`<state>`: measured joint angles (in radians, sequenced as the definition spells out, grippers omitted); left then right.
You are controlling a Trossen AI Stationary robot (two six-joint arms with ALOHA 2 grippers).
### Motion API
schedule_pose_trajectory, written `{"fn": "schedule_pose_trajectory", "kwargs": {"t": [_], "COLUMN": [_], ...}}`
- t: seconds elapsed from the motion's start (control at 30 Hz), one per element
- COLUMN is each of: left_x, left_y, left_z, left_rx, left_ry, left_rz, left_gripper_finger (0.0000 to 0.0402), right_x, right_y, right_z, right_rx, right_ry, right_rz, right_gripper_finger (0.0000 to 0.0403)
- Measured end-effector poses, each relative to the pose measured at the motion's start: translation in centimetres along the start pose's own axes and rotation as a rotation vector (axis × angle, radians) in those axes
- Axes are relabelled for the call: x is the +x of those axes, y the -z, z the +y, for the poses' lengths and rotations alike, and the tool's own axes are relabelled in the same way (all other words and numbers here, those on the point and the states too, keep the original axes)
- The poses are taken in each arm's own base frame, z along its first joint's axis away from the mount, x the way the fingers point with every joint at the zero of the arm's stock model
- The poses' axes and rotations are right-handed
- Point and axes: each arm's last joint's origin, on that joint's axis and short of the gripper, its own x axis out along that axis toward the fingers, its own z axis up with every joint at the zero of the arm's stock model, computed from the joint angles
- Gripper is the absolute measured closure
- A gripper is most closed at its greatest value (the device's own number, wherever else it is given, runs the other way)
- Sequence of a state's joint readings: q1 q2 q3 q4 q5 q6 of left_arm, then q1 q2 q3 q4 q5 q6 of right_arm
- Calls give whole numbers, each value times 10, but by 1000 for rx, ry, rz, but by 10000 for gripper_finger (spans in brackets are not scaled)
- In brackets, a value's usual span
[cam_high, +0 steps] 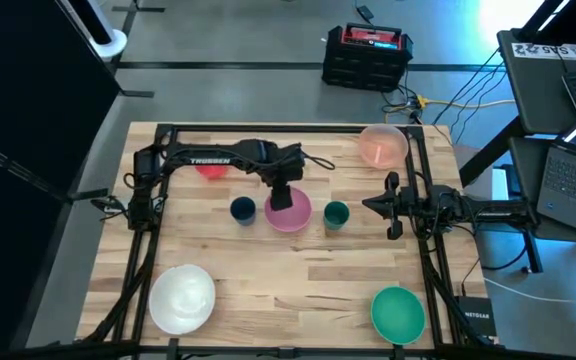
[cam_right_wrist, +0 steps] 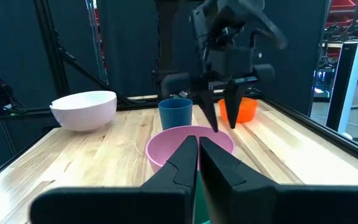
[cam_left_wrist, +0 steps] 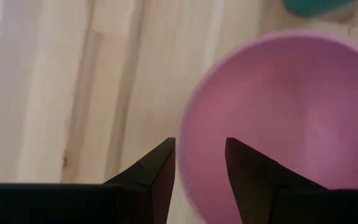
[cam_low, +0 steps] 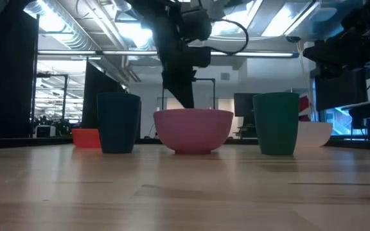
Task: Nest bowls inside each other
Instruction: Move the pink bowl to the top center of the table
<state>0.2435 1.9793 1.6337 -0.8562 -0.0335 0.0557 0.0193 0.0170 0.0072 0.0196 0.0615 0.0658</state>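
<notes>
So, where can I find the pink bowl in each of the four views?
High view: pink bowl at table centre, under the left gripper.
Low view: centre.
Left wrist view: fills the right side.
Right wrist view: centre.
Shared landmark: the dark green cup beside it.

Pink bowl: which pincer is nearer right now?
Left. The left pincer hangs open over the pink bowl, its fingers straddling the rim. The right pincer waits shut off to the bowl's right, beyond the dark green cup.
</notes>
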Motion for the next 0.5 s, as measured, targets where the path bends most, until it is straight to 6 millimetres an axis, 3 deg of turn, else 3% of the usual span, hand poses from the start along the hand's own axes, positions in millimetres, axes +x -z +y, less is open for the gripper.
{"fn": "schedule_pose_trajectory", "kwargs": {"t": [0.27,0.5], "left_x": [4,40], "left_y": [3,7], "left_z": [14,3], "left_rx": [-10,10], "left_ry": [-2,61], "left_rz": [16,100], "left_gripper_finger": [277,277], "right_x": [0,0], "right_y": [0,0], "right_z": [0,0], "right_rx": [0,0], "right_ry": [1,6], "right_rz": [0,-1], "right_gripper_finger": [403,403]}}
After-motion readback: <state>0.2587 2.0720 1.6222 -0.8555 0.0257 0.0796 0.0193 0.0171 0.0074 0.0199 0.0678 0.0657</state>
